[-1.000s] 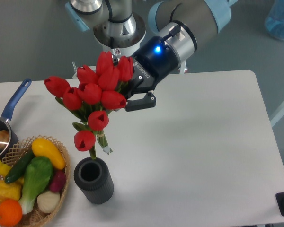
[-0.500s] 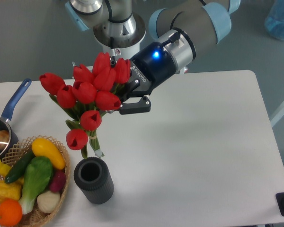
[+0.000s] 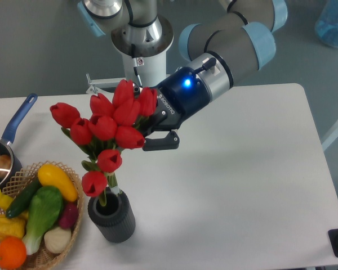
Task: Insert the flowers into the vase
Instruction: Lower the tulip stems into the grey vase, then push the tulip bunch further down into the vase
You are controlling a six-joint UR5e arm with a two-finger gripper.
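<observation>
Now that the gripper (image 3: 149,130), clamped on the flowers (image 3: 110,121) left of frame centre, has come down from where it hung half a second ago, the stem ends no longer dangle above the vase (image 3: 111,215) but dip just inside its mouth at lower left. Insertion looks begun, not finished: most of the stems stand above the rim, tilted, beside the wicker basket (image 3: 73,225).

With the flowers (image 3: 104,126) leaning over the vase (image 3: 111,215) and the basket (image 3: 73,222) close to its left side, just beside the saucepan (image 3: 11,135), the bare table (image 3: 242,185) to the vase's right and front lay open for the gripper (image 3: 152,132).
</observation>
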